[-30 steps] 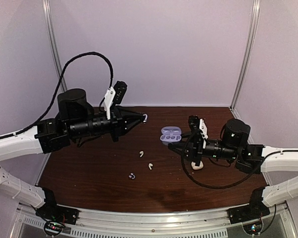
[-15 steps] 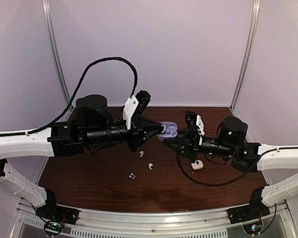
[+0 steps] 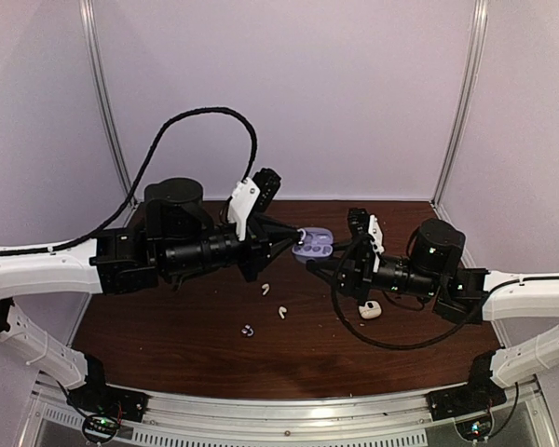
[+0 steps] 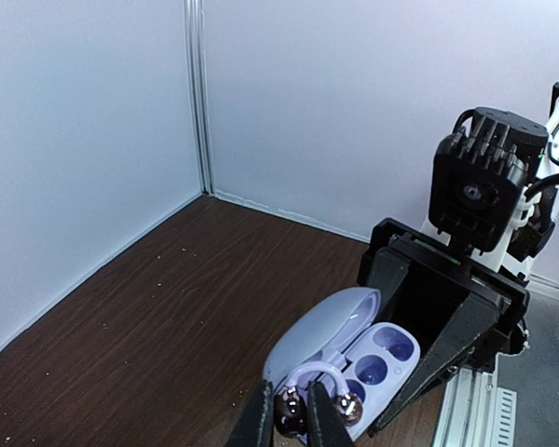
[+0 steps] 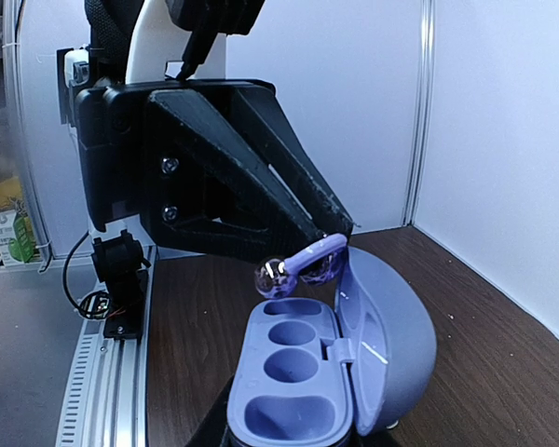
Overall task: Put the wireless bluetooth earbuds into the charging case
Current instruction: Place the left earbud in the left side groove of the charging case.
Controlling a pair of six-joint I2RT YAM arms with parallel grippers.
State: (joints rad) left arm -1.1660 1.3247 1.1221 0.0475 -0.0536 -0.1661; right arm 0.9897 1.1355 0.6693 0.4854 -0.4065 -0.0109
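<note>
- The purple earbud (image 5: 296, 266) hangs just above the left end of the open charging case (image 5: 284, 372). It is tilted, with one glossy round end between the tips that pinch it and the other showing beside them.
- The left end effector (image 4: 287, 416) is closed almost fully on that earbud, holding it by one of its round ends.
- The case has its lid swung back, and the hollows that show in the right wrist view look empty.
- The right end effector (image 3: 314, 264) is also nearly closed and appears to clamp the near edge of the case base. The contact itself is hidden at the bottom of its own view.
- To do this step well, I judge the earbud should first be turned level, so that its rounded body faces the matching hollow.
- It should then come down slowly and clear of the lid and hinge.
- The right arm's job is to hold the base motionless. The left tips should part only once the earbud sits flush, since a skewed release may let it roll out.
- Elsewhere on the table (image 3: 168, 326) two white earbuds (image 3: 265, 289) and a second purple earbud (image 3: 248, 330) lie apart from the case.
- A white case (image 3: 371, 308) sits under the right arm.
</note>
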